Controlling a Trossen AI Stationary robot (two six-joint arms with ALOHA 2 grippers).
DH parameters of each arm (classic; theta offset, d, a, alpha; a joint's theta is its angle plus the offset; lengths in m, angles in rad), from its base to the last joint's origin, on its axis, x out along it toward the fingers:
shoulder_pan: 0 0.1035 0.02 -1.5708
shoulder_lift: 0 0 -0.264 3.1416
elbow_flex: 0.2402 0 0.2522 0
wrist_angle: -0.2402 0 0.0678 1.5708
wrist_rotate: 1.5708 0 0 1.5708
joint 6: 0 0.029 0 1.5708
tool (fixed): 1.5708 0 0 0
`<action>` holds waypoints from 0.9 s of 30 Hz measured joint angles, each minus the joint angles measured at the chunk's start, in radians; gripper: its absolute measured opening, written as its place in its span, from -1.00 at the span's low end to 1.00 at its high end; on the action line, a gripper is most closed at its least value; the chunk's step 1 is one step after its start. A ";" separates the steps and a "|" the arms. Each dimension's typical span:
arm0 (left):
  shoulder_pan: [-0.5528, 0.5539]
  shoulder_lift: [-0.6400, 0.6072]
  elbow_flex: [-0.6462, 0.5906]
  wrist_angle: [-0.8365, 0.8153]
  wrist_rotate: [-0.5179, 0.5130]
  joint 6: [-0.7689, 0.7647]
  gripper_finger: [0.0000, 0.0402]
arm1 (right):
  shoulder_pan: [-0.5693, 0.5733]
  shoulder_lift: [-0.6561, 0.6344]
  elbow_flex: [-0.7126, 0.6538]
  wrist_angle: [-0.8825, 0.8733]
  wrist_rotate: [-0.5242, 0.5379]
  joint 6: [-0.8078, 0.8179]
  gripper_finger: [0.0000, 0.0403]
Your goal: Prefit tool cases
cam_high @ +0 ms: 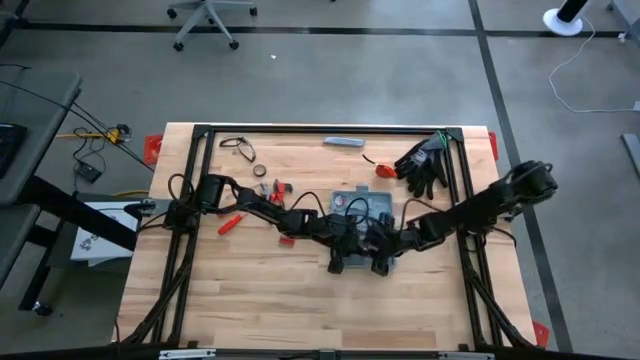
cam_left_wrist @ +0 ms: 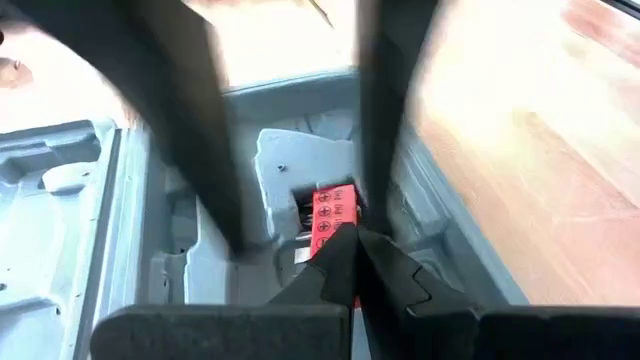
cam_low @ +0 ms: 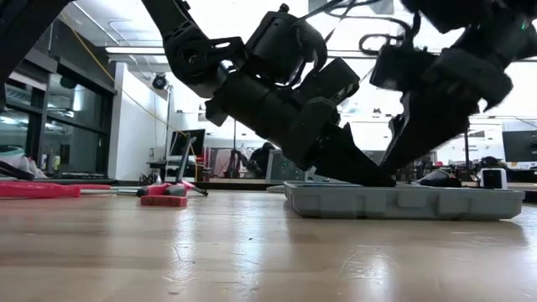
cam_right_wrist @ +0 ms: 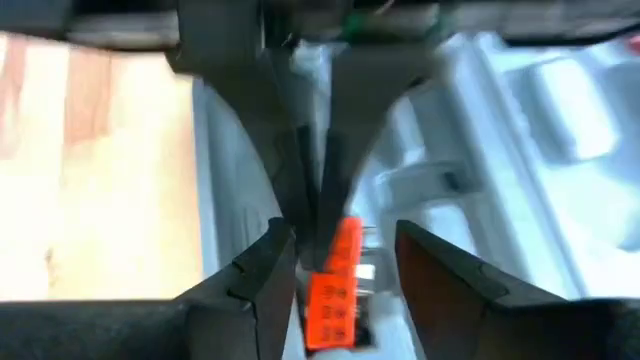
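The open blue-grey tool case (cam_high: 362, 208) lies near the bench's (cam_high: 260, 300) centre, where the left gripper (cam_left_wrist: 352, 232), pinched shut, is beside a small red-labelled part (cam_left_wrist: 335, 214) in its slot while the right gripper (cam_right_wrist: 335, 258) straddles it, jaws apart.

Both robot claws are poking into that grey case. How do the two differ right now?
The left gripper has its fingertips pinched together beside the red block; the right gripper stands open, its fingers straddling that block. From above, the left gripper reaches in from the left, the right gripper from the right. Both are down inside the open tool case, meeting at one slot.
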 joint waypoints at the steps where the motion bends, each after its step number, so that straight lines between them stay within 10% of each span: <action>1: 0.000 0.000 0.000 0.000 -0.001 0.000 -1.00 | -0.001 -0.022 0.001 -0.020 0.016 0.010 -0.19; 10: 0.000 0.000 -0.002 0.004 0.000 0.000 -1.00 | 0.023 -0.061 0.001 -0.065 0.017 0.088 -0.29; 19: 0.000 0.000 -0.003 0.005 0.000 -0.003 -1.00 | 0.057 0.025 0.001 -0.054 -0.029 0.148 -0.95; 27: 0.000 0.000 -0.003 0.007 0.002 -0.008 -1.00 | 0.059 0.057 0.004 -0.049 -0.031 0.174 -0.97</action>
